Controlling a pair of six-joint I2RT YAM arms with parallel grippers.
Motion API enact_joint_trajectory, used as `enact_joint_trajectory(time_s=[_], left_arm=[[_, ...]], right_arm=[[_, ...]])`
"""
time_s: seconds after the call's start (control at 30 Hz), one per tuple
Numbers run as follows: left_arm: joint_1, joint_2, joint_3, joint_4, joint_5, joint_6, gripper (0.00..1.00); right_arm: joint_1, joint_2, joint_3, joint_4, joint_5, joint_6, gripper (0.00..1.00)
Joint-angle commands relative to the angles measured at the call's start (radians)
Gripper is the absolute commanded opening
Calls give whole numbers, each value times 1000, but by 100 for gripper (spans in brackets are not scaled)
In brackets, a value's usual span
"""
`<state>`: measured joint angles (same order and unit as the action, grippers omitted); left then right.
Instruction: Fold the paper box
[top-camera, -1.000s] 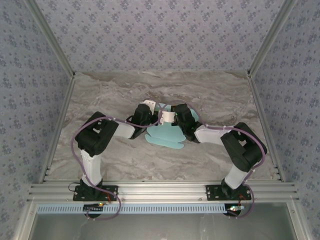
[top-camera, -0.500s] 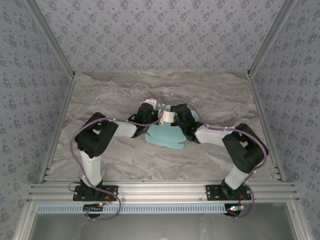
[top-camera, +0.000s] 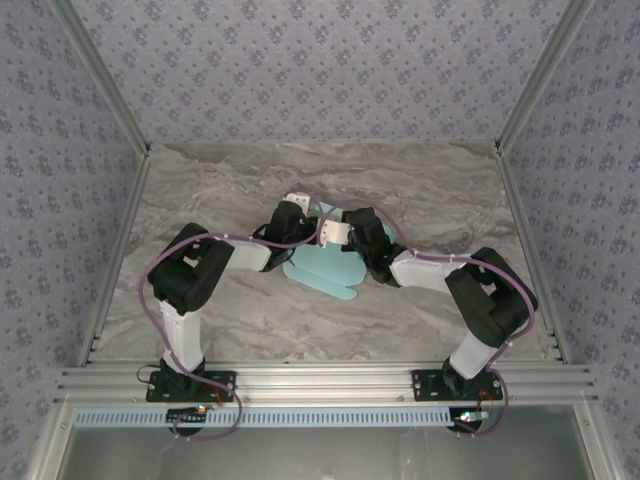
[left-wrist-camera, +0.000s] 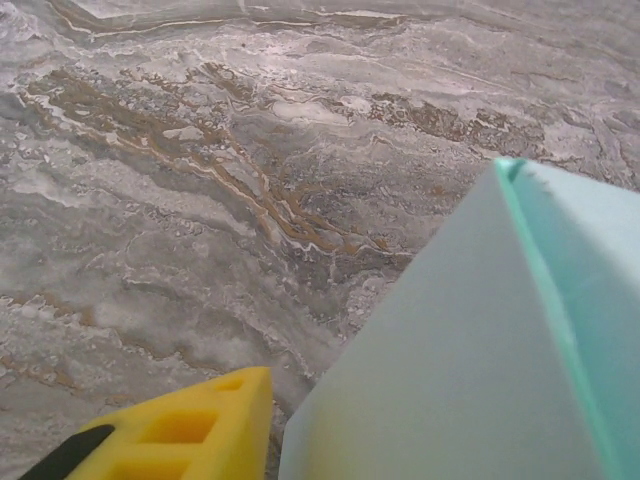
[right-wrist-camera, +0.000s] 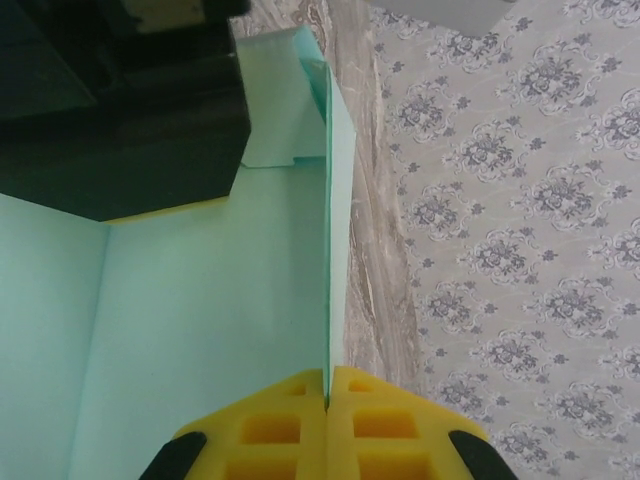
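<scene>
paper box (top-camera: 325, 270): part-folded, on table (top-camera: 200, 190) | right tool (right-wrist-camera: 327, 400): clamped on 1 upright panel | left tool (top-camera: 298, 206): part-open

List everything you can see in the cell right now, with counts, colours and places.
table: one, grey-brown marble pattern, under everything
paper box: one, pale cyan, middle of the table, partly folded with a panel standing up
walls: three, grey-blue floral print, left, back and right
frame rail: one, silver metal, along the near edge
arms: two, black and white, bolted at the near edge
cables: two, purple, one looping along each arm
left gripper: one, yellow pads, at the box's left side; jaws partly open
right gripper: one, yellow pads, jaws shut on the upright panel's edge
</scene>
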<state>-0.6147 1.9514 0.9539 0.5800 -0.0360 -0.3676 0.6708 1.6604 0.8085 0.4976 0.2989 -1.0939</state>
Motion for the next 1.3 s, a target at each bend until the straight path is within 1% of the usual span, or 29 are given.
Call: enact_joint_trajectory(time_s=[0.0,0.27,0.4,0.5,0.6,0.8,0.9,1.13,1.27], left_arm=[[30,-21,-22,105,17,41,42],[29,-70,-59,92,82,95,61],[33,-86,-69,77,116,118,67],[39,-95,-78,75,152,131,69],[49,-91,-83,62,172,137,66],[64,-83,-97,70,206,142,49],[66,-68,-79,60,210,151,44],[70,-28,-40,43,196,152,39],[70,-7,-29,50,184,137,34]], right_arm=[[-3,-2,4,-84,29,12,0],[-8,12,24,-90,39,12,0],[-9,15,32,-93,42,12,0],[-10,14,32,-94,43,12,0],[-11,11,32,-94,43,10,0],[-19,7,32,-96,36,11,0],[-18,10,34,-94,32,13,0],[-4,3,38,-112,14,29,0],[9,3,32,-114,14,34,0]])
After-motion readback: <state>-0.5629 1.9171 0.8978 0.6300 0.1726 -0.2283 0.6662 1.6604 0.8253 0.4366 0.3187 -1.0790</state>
